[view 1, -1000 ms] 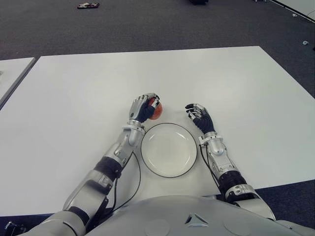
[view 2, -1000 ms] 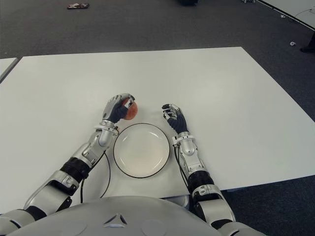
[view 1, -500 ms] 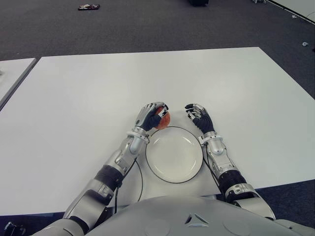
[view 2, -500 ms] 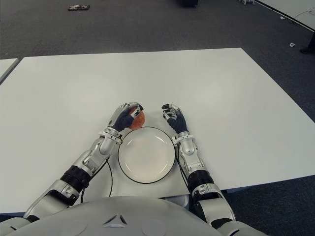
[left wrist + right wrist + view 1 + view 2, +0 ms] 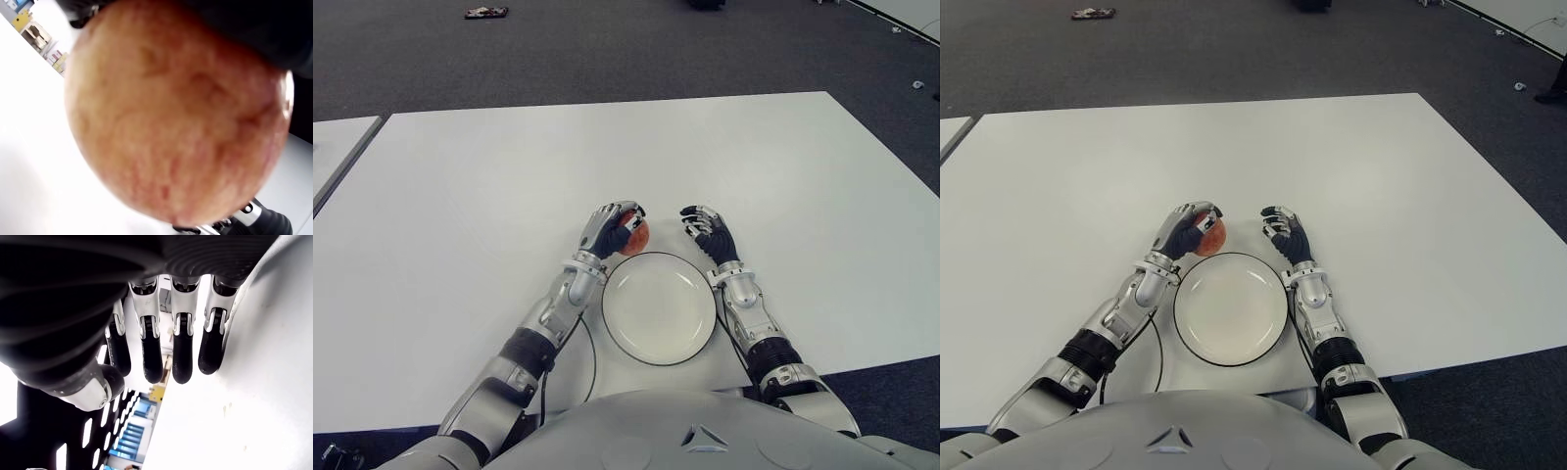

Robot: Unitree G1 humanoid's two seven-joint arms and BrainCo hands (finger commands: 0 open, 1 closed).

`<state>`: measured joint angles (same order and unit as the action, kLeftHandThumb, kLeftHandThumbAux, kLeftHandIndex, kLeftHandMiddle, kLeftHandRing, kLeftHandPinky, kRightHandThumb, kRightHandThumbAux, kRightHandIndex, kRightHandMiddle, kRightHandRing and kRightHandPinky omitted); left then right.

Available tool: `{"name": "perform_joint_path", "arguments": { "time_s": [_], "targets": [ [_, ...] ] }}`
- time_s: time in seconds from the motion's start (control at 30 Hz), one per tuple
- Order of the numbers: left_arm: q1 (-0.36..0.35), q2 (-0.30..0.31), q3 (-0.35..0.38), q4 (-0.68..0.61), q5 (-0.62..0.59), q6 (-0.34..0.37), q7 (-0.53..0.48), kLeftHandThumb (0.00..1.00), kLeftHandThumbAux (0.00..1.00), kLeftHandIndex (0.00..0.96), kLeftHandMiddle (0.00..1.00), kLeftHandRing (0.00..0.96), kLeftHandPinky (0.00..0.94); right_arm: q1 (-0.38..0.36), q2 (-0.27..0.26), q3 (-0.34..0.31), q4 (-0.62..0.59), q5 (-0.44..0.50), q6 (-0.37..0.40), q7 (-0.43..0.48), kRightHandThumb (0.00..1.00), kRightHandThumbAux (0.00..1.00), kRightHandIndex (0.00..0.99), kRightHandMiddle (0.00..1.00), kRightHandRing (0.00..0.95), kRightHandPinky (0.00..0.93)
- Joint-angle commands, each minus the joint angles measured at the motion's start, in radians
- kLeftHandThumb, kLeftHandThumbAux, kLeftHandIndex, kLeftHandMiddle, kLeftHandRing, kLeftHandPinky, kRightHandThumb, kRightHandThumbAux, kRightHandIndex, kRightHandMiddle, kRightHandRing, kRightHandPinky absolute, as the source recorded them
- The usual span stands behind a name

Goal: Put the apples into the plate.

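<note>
Eye views: the left hand (image 5: 607,229) clasps a red apple (image 5: 634,235) just beyond the far-left rim of the empty white plate (image 5: 658,307) on the white table (image 5: 470,196); the right hand (image 5: 709,233) shows beside the plate's far-right rim. Left wrist view: the apple (image 5: 176,117) fills the frame (dark fingers wrap it). Right wrist view: fingers (image 5: 151,360) hang loose, holding nothing.

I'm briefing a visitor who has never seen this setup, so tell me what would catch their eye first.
The red apple stands out, gripped in the left hand just beyond the far left rim of the empty white plate, which sits near the front edge of the bare white table. The right hand shows beyond the plate's far right rim, fingers relaxed and holding nothing.
</note>
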<state>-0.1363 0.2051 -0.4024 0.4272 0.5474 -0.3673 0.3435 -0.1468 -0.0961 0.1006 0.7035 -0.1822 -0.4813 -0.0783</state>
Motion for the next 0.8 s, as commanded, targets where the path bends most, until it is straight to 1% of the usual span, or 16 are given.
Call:
{"name": "perform_joint_path", "arguments": {
  "time_s": [0.03, 0.13, 0.37, 0.8],
  "targets": [
    [-0.011, 0.005, 0.010, 0.006, 0.012, -0.015, -0.002, 0.719, 0.698, 0.445, 0.870, 0.869, 0.869, 0.055, 0.010, 0.007, 0.073, -0.011, 0.052, -0.007, 0.647, 0.659, 0.305, 0.327, 0.315, 0.329],
    [-0.013, 0.004, 0.012, 0.008, 0.015, -0.018, 0.002, 0.720, 0.698, 0.445, 0.869, 0.869, 0.871, 0.054, 0.010, 0.011, 0.075, -0.020, 0.045, -0.018, 0.656, 0.658, 0.306, 0.329, 0.317, 0.330],
    [-0.019, 0.005, 0.023, 0.006, 0.003, -0.015, -0.011, 0.720, 0.697, 0.445, 0.872, 0.871, 0.877, 0.049, 0.011, 0.014, 0.078, -0.014, 0.058, -0.006, 0.654, 0.648, 0.303, 0.327, 0.315, 0.333],
    [-0.023, 0.006, 0.042, -0.014, 0.015, 0.001, -0.013, 0.720, 0.698, 0.445, 0.871, 0.873, 0.874, 0.050, 0.013, 0.014, 0.078, -0.019, 0.054, -0.015, 0.655, 0.644, 0.307, 0.325, 0.316, 0.333]
  ]
}}
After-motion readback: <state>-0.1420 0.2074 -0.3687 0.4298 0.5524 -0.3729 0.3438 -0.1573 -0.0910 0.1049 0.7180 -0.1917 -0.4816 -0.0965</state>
